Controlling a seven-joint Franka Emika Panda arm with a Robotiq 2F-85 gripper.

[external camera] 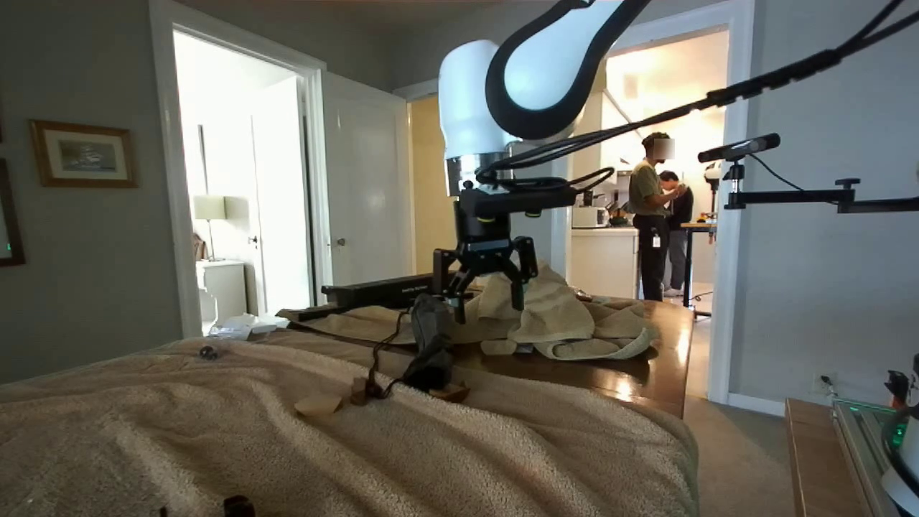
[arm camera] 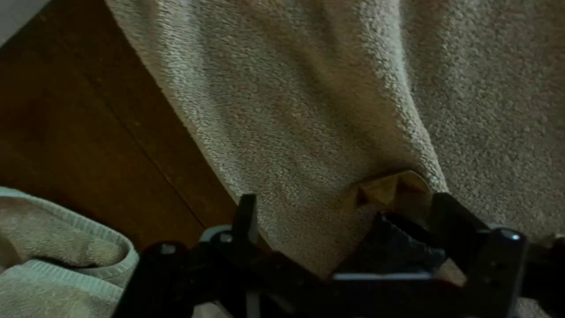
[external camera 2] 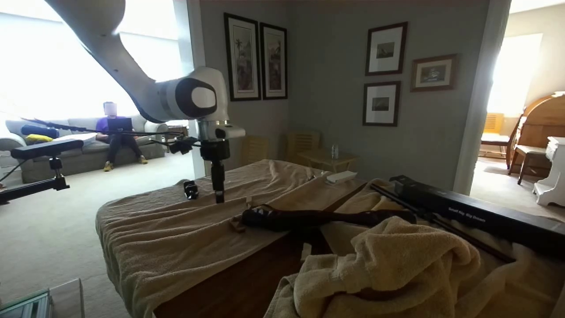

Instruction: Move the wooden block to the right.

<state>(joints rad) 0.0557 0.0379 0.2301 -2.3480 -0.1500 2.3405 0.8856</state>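
Observation:
A wooden piece with angled faces lies on the tan blanket at the mouth of a dark pouch, in both exterior views (external camera: 451, 393) (external camera 2: 237, 226) and the wrist view (arm camera: 384, 190). A small brown block (external camera: 358, 391) and a flat pale piece (external camera: 318, 406) lie beside the pouch in an exterior view. I cannot tell which is the task's block. My gripper (external camera: 489, 305) is open and empty above the table, fingers pointing down. It also shows edge-on in an exterior view (external camera 2: 219, 197). In the wrist view the gripper (arm camera: 344, 205) has its fingers wide apart, with the wooden piece nearer the right finger.
The dark pouch (external camera: 432, 345) with its cord lies under the gripper's side. A tan blanket (external camera: 215, 424) covers much of the table. A crumpled towel (external camera 2: 388, 260) and a long black box (external camera 2: 481, 216) lie on the table. A small black device (external camera 2: 190, 190) stands at the blanket's edge.

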